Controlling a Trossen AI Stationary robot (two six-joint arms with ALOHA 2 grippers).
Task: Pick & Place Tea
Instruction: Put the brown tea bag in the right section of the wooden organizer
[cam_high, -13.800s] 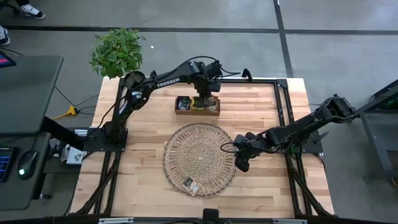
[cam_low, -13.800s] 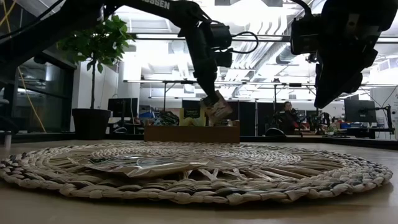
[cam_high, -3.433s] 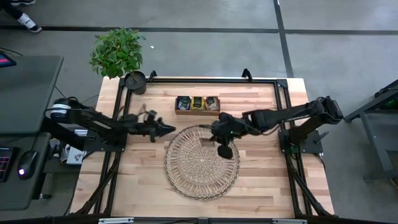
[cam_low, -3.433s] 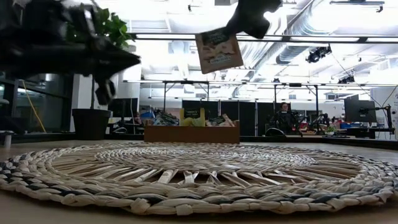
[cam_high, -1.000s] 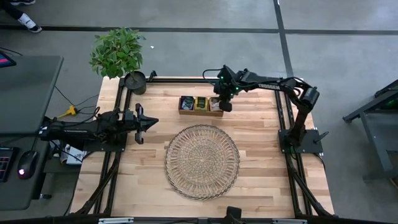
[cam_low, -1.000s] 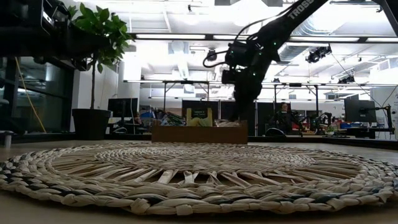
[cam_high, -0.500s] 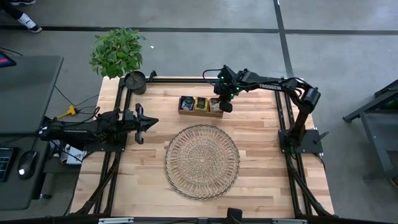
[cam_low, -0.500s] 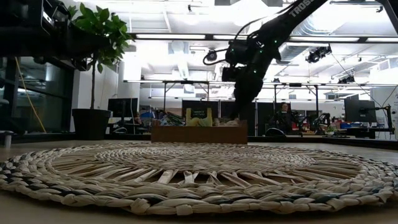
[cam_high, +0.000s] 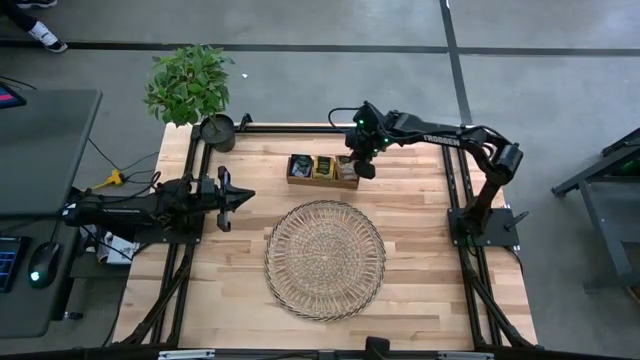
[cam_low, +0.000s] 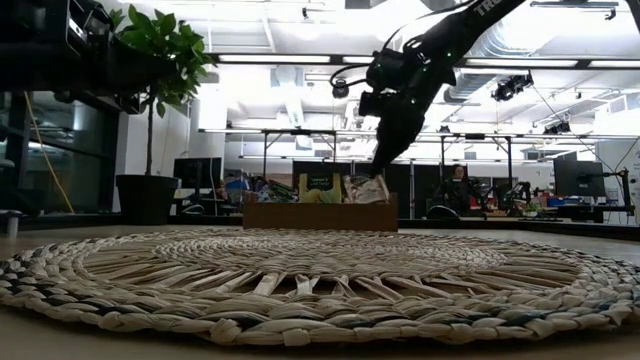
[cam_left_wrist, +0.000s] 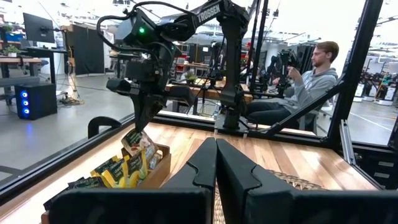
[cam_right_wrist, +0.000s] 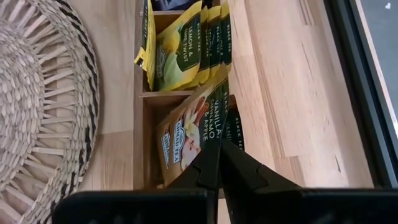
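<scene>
The right end effector (cam_right_wrist: 217, 163), fingers together on a tan-and-green tea sachet (cam_right_wrist: 189, 134), has brought it from the round woven tray to the wooden compartment box (cam_high: 322, 170), so releasing it comes next.

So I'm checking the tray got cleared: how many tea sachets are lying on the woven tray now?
0. The woven tray is bare in the high and low views. All visible sachets stand in the wooden box, including the one the right tool pinches. Flat ones could hide in the low view.

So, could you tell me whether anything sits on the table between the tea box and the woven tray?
Nothing visible does. Bare wooden table separates the wooden tea box from the woven tray; the right gripper is at the box.
</scene>
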